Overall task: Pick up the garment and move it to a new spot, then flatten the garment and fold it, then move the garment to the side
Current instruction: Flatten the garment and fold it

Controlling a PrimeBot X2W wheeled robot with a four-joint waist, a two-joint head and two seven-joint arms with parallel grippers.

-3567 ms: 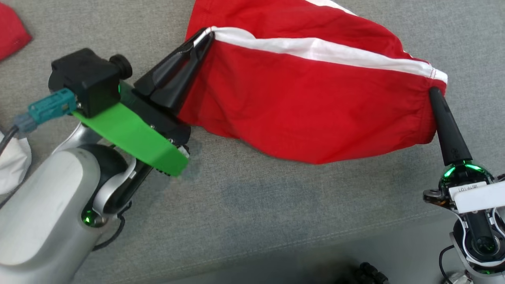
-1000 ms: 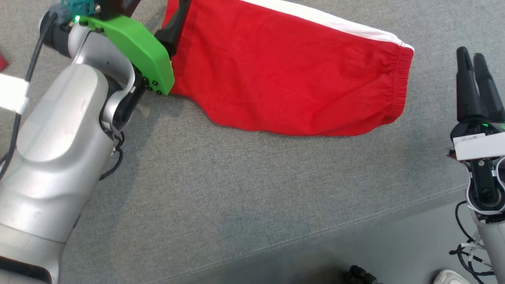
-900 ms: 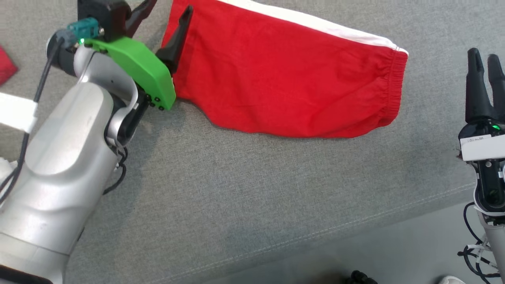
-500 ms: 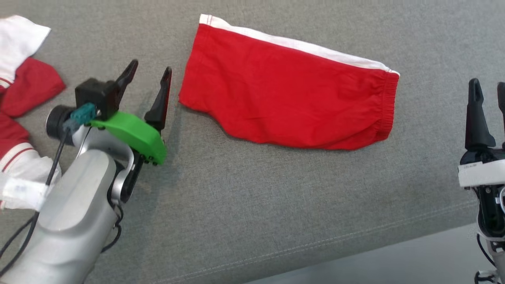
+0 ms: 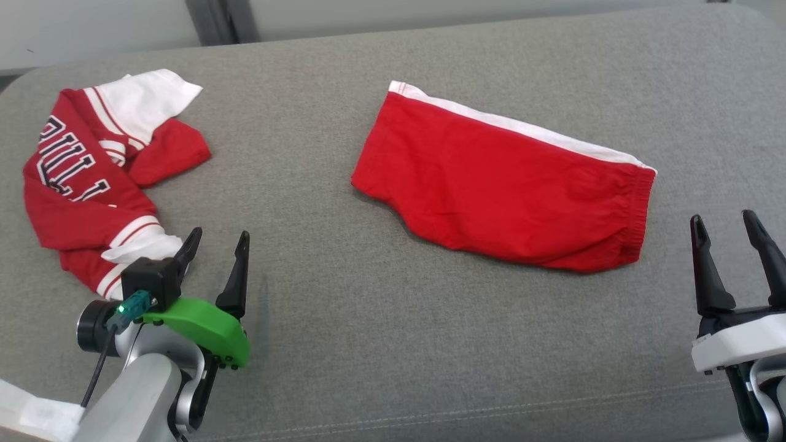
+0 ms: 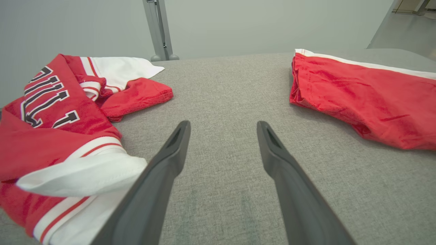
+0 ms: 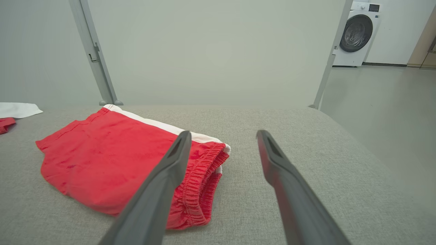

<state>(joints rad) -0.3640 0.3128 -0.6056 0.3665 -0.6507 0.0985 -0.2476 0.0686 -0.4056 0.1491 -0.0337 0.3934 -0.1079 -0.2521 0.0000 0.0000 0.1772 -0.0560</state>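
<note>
The garment [image 5: 497, 190], bright red with a white band along its far edge, lies folded flat on the grey cushion [image 5: 368, 319], its gathered waistband at the right end. The garment [image 6: 361, 92] also lies at the right of the left wrist view, and the garment [image 7: 115, 160] at the left of the right wrist view. My left gripper [image 5: 216, 245] stands open and empty at the lower left, well short of it. My right gripper [image 5: 724, 224] stands open and empty just right of the waistband, apart from it.
A crumpled red and white jersey [image 5: 92, 178] with dark lettering lies at the far left, close beside the left gripper's fingers. A grey wall and metal posts [image 7: 93, 54] stand behind the cushion. A washing machine [image 7: 357, 32] stands far off on the floor.
Both grippers have let go of the garment and drawn back from it. The head camera has pulled back and up, bringing the jersey and the cushion's far edge into view.
</note>
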